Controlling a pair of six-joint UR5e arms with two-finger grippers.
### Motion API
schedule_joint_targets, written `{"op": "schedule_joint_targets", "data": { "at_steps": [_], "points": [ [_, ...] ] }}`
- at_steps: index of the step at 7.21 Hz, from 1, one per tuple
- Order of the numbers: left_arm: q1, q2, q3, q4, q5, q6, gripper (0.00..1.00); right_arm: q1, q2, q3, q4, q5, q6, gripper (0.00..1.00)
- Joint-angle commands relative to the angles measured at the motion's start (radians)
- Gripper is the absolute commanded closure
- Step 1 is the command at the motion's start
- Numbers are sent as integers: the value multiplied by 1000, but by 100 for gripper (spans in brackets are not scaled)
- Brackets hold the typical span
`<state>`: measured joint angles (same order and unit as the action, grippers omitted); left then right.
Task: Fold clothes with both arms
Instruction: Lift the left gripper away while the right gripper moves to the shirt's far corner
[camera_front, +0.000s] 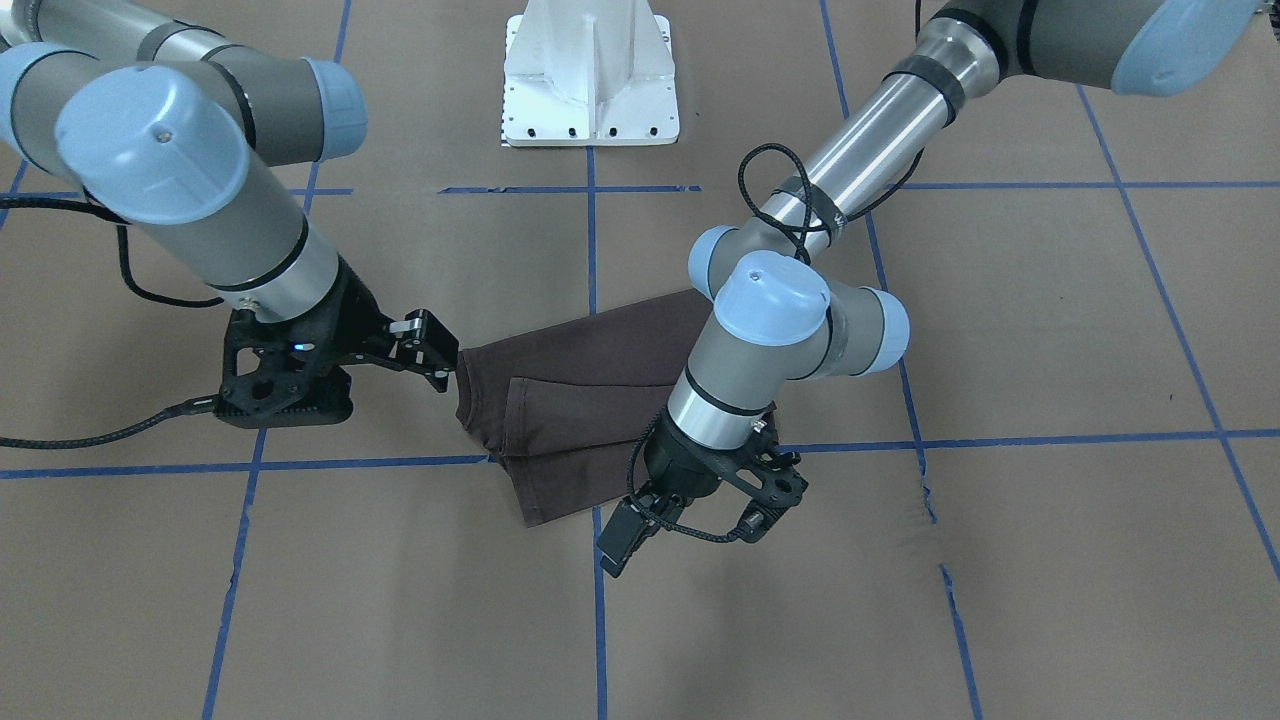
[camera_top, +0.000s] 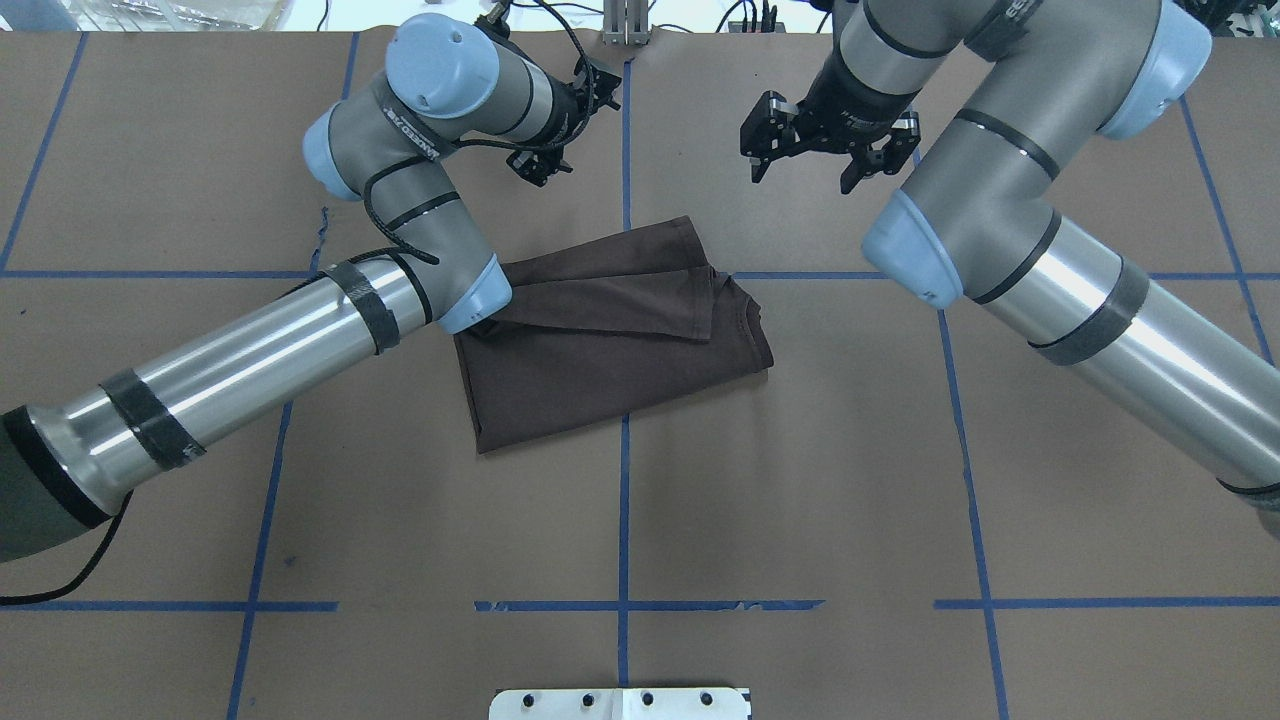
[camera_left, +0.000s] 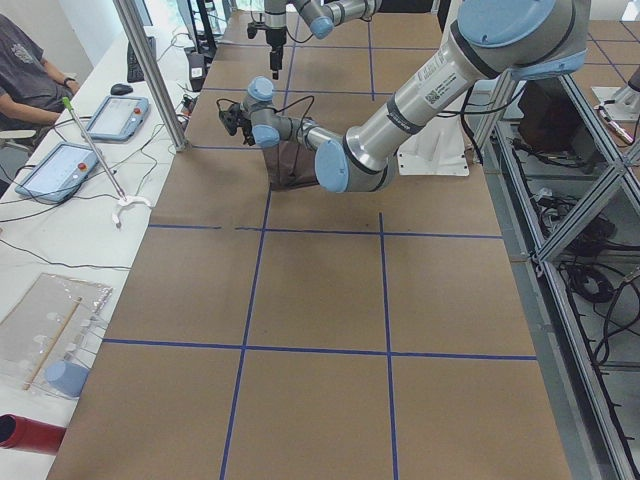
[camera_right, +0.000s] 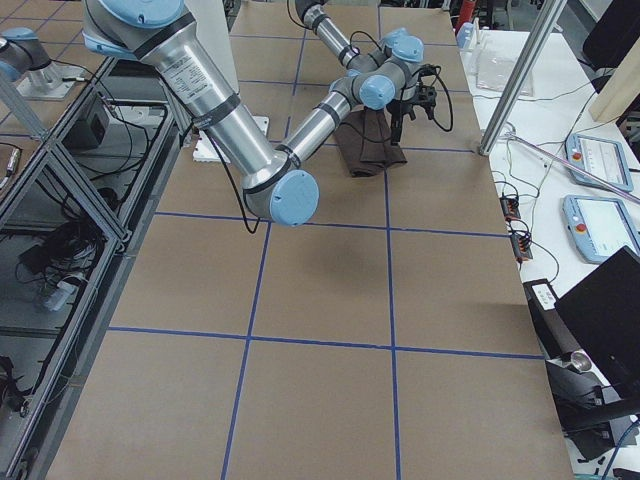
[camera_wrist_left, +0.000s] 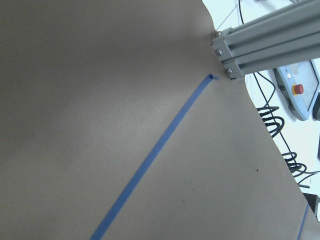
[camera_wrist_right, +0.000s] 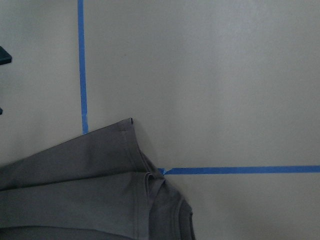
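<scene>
Aloft, left end effector (camera_front: 685, 545), right end effector (camera_top: 802, 178) spread; T-shirt (camera_top: 600, 340) folded flat.

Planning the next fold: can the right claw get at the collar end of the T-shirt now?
Probably yes. The right claw hangs open beyond the collar end of the T-shirt, with only bare table between them. The left arm crosses the opposite end.

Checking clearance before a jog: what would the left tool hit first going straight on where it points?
Most likely the bare table, near a blue tape line. The left tool points down beyond the shirt, and its wrist view shows no cloth ahead; depth is unclear.
</scene>
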<state>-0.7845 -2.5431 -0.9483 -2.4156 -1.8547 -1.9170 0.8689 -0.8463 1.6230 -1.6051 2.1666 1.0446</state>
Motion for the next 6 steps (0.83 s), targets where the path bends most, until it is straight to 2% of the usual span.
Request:
{"op": "schedule_joint_targets", "data": {
  "at_steps": [1, 2, 4, 5, 6],
  "points": [
    [-88, 163, -201, 90, -133, 106, 0, -106, 53, -23, 5, -140, 224, 0],
    [-122, 225, -275, 145, -150, 184, 0, -120, 81, -60, 20, -149, 330, 0],
    [-182, 347, -435, 240, -170, 329, 0, -152, 140, -263, 266, -177, 657, 0],
    [-224, 389, -482, 272, -193, 402, 0, -183, 185, -335, 296, -253, 681, 0],
    [-248, 426, -510, 274, -196, 453, 0, -227, 200, -353, 300, -324, 655, 0]
  ]
}}
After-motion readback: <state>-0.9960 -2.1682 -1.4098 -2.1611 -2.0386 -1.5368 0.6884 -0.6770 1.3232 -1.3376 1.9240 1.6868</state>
